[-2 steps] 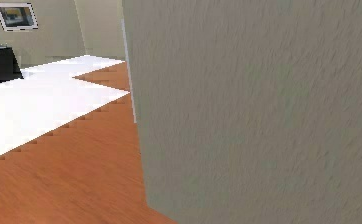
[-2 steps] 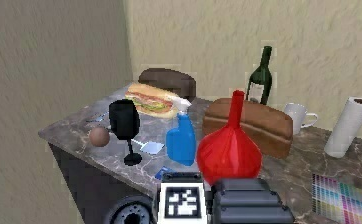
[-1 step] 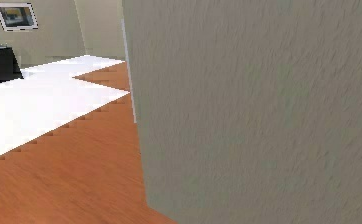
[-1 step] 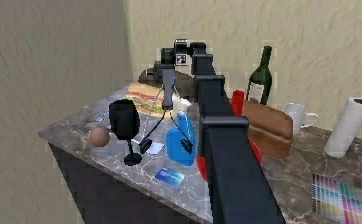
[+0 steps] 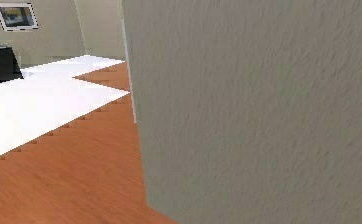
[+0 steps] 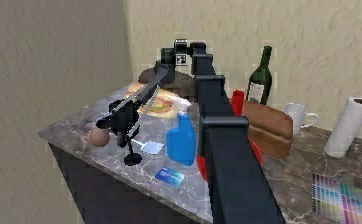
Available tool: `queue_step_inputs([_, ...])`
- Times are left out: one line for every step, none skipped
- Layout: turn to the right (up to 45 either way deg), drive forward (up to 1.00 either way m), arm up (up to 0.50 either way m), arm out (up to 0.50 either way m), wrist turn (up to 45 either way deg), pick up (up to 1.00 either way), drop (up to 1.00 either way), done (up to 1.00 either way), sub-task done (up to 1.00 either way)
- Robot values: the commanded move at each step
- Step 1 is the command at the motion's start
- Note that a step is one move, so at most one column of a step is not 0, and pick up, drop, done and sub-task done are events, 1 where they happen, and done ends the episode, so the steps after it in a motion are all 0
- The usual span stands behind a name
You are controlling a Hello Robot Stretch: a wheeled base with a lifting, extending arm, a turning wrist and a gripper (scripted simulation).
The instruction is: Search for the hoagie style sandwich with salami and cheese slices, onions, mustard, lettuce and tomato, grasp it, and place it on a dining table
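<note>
Arm side view: my arm reaches out over a stone countertop. The landmark for this entry is the blue bottle, standing upright on that top. My gripper lies up and to the left of the blue bottle, its fingers pointing down-left toward a round brown item, which sits well left of the blue bottle. Counter things lie at and behind the fingers, so I cannot tell whether the gripper holds anything, nor how the fingers are set. The sandwich, a long tan-and-yellow shape lying flat, is just behind the blue bottle, farther out on the top and beside the gripper's body; whether they touch, I cannot tell. Right of the blue bottle, past the arm, are a brown loaf, then a white mug, then a white paper roll. A dark green wine bottle stands behind and to the right of the blue bottle. A small flat blue card lies just in front of the blue bottle. Forward view: a grey-green wall close up, with wood floor at its foot.
</note>
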Motion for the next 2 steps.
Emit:
queue_step_inputs([0.0,0.0,0.0,0.0,45.0,0.0,0.0,0.0,0.0])
queue_step_inputs([0.0,0.0,0.0,0.0,45.0,0.0,0.0,0.0,0.0])
